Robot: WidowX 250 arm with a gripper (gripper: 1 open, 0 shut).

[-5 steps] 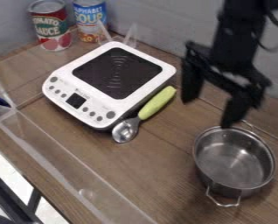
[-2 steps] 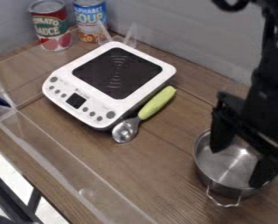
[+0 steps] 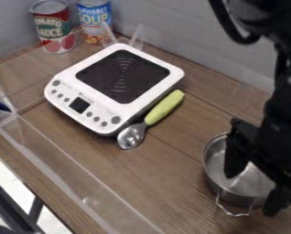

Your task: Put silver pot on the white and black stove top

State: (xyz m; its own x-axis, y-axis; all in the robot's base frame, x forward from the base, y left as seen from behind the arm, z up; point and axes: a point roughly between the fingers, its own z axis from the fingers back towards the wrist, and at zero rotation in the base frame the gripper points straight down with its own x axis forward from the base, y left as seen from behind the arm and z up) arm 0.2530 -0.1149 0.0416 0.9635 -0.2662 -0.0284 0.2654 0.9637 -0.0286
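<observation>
The black hand (image 3: 262, 175) hangs spread wide over the small shiny steel pot (image 3: 240, 172), which stands upright at the near right of the wooden tabletop (image 3: 123, 174), well apart from the white square stove top with its black ringed surface (image 3: 116, 80). Risk: a finger could land on the rim instead of straddling it, tipping or skidding the pot. The pot opens upward; its thin wire loop handle (image 3: 237, 211) points toward the near edge.
</observation>
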